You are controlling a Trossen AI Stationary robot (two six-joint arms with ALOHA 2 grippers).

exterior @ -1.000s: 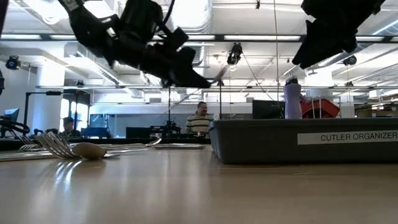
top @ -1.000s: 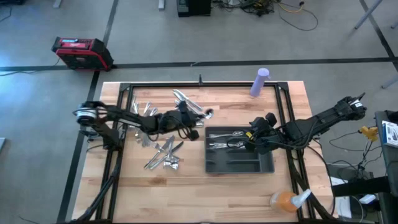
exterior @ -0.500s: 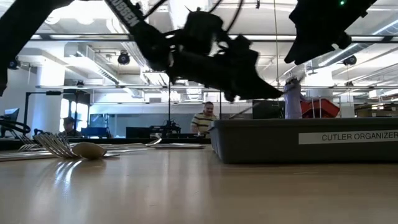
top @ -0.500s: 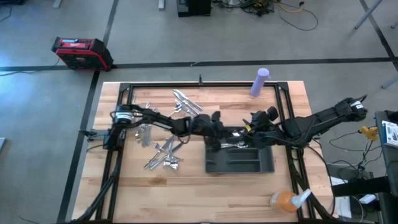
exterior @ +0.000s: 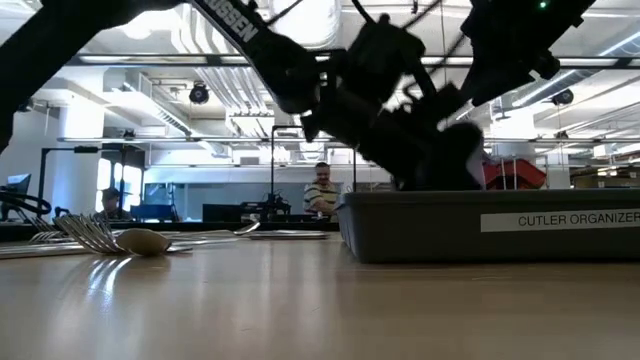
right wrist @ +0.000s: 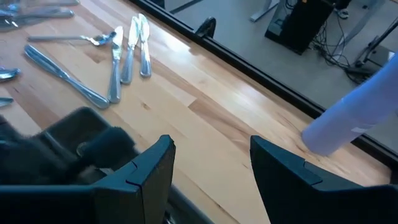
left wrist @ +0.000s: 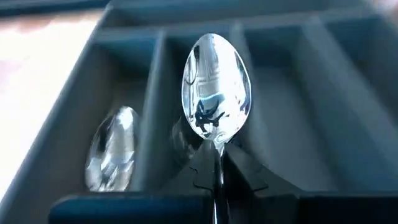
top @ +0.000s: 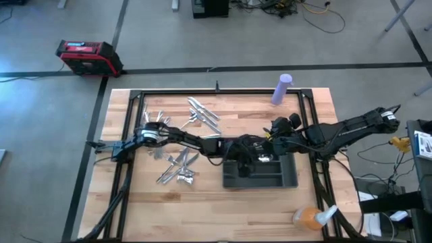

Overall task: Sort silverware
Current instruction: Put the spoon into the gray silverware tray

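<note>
My left gripper is shut on a shiny spoon and reaches over the dark grey compartmented tray, low above its dividers. Another spoon lies in a compartment beside it. More silverware lies loose on the wood left of the tray, in a near heap and a far group. My right gripper is open and holds nothing; it hovers at the tray's far right corner. My left gripper pinches the spoon's neck, just behind the bowl, between its two fingers. The spoon lies along the fingers, its bowl forward of their tips, inner face toward the wrist camera. It hangs clear above the tray's compartments.
A purple cylinder stands at the table's far edge, right of centre. An orange bottle lies at the near right corner. A black frame runs around the tabletop. Bare wood lies between tray and near edge.
My left gripper has swept from above the loose silverware toward the table's right edge, carrying the spoon, and has come down over the tray. My right gripper has drawn back a little from over the tray toward its far right corner.
</note>
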